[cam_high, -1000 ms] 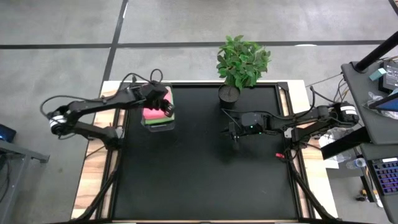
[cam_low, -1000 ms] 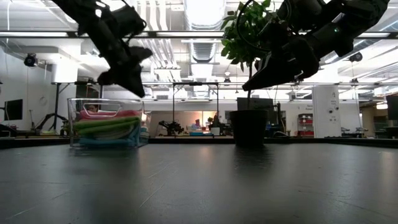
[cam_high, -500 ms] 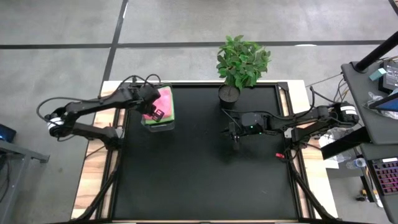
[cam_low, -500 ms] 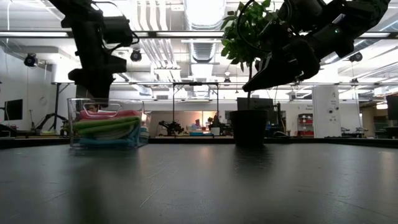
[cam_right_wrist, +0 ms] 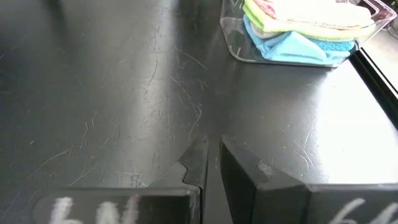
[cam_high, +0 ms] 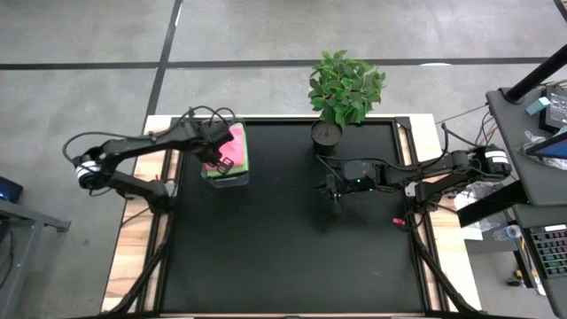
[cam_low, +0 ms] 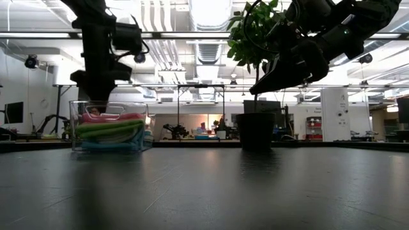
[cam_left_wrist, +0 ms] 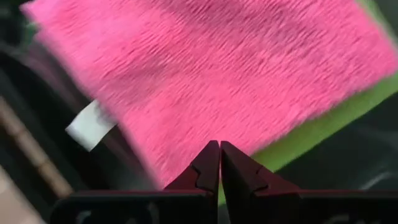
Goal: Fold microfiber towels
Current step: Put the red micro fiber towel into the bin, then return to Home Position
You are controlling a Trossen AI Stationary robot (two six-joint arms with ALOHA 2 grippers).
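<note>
microfiber towels [cam_high: 232, 151] lie stacked, pink uppermost, green and blue beneath.

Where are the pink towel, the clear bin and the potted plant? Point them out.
pink towel [cam_left_wrist: 205, 68], left wrist view, middle of its top face
clear bin [cam_low: 75, 124], low view, left wall
potted plant [cam_high: 345, 84], high view, leaves

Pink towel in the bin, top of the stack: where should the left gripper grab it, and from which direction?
Come straight down: the clear bin walls block any side approach. The pink towel lies flat on top of the lime green towel, so pinch near a free edge or corner, probably by the white tag, to lift only that layer. The left gripper hovers over it with fingers shut; it would need to open first.
</note>
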